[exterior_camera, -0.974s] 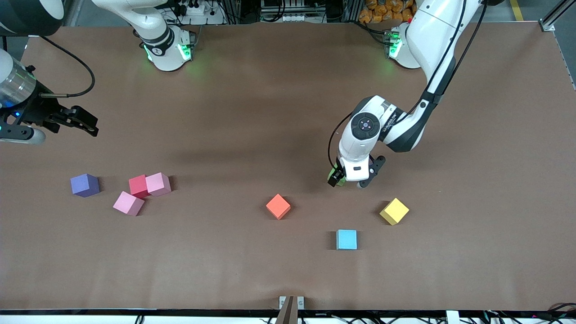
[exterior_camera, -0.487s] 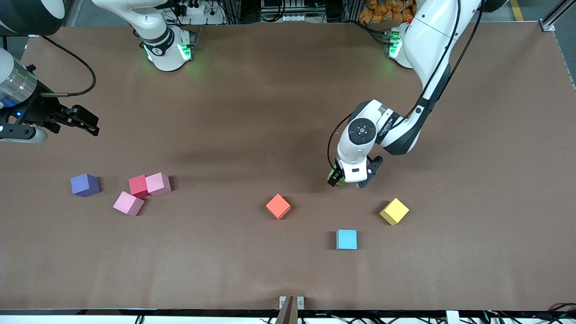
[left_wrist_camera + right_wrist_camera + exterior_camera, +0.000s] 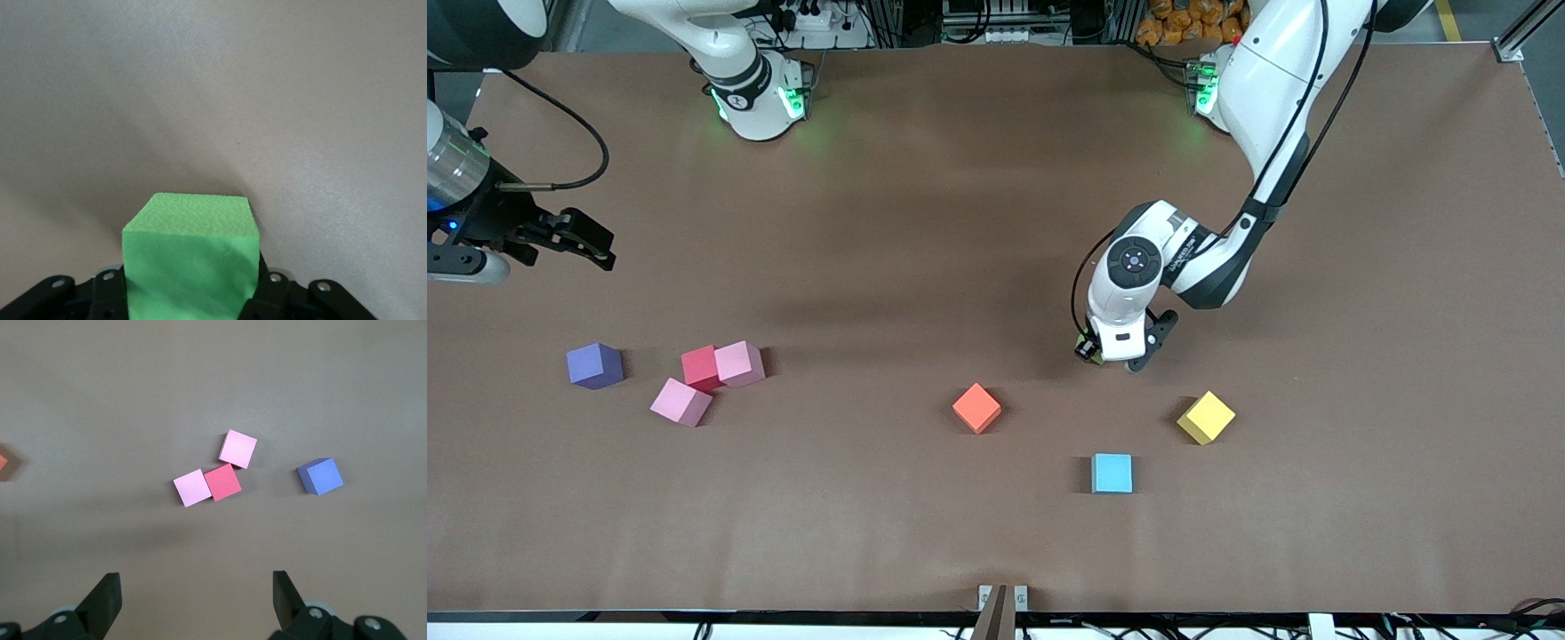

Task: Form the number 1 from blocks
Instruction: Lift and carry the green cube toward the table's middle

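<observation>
The green block (image 3: 190,257) sits between the fingers of the left gripper (image 3: 1112,356), which has closed on it low at the table, farther from the front camera than the yellow block (image 3: 1206,417) and light blue block (image 3: 1112,473). I judge this grip prepares a lift. The right gripper (image 3: 197,603) waits wide open above the pink blocks (image 3: 237,449), red block (image 3: 222,482) and purple block (image 3: 320,476).

No text, label, number or sign can be read; the small lettering on the left arm's wrist (image 3: 1192,244) stays illegible.
</observation>
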### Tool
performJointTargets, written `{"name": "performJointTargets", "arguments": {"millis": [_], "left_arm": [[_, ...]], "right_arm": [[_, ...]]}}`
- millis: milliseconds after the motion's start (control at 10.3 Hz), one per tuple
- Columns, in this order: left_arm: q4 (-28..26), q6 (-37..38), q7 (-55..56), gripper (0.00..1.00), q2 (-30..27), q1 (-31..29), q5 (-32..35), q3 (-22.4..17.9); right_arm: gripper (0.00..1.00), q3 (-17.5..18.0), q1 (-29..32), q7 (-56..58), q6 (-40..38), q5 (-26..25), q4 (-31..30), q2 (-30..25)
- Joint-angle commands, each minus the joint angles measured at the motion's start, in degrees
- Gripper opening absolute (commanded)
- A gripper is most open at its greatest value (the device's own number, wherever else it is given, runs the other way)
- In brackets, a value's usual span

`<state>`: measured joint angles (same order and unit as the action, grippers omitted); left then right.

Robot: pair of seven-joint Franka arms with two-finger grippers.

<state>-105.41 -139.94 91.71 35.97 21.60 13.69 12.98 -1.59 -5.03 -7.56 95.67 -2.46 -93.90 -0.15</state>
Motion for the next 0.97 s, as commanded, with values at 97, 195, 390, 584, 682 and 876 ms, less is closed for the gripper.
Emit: {"name": "performJointTargets", "arguments": {"millis": [97, 195, 390, 584, 682, 876], "left_arm": [[0.3, 3.8, -1.5, 0.0, -4.2, 1.2, 5.0, 3.2], [0.5, 5.8, -2.5, 0.0, -5.1, 1.3, 5.0, 6.2], [0.8, 6.9, -2.4, 0.0, -5.3, 1.9, 5.1, 13.2], [3.0, 6.9, -2.6, 0.0, -4.5, 7.6, 5.6, 15.8], [5.5, 6.9, -2.9, 0.0, -2.8, 11.8, 5.6, 15.8], [9.2, 7.3, -5.8, 0.0, 1.4, 19.0, 5.6, 15.8]], "right_arm": [[1.0, 3.6, 3.4, 0.6, -0.1, 1.1, 0.3, -0.3], [1.0, 3.7, 3.5, 0.6, 0.0, 1.1, 0.4, -0.3], [1.0, 3.8, 3.6, 1.1, 0.0, 1.1, 0.4, -0.3], [1.0, 3.9, 4.6, 1.2, 0.0, 1.1, 0.3, -0.3], [1.0, 4.0, 4.6, 1.1, 0.0, 1.1, 0.4, -0.3], [1.0, 4.1, 4.6, 1.1, 0.0, 1.1, 0.4, -0.3]]}}
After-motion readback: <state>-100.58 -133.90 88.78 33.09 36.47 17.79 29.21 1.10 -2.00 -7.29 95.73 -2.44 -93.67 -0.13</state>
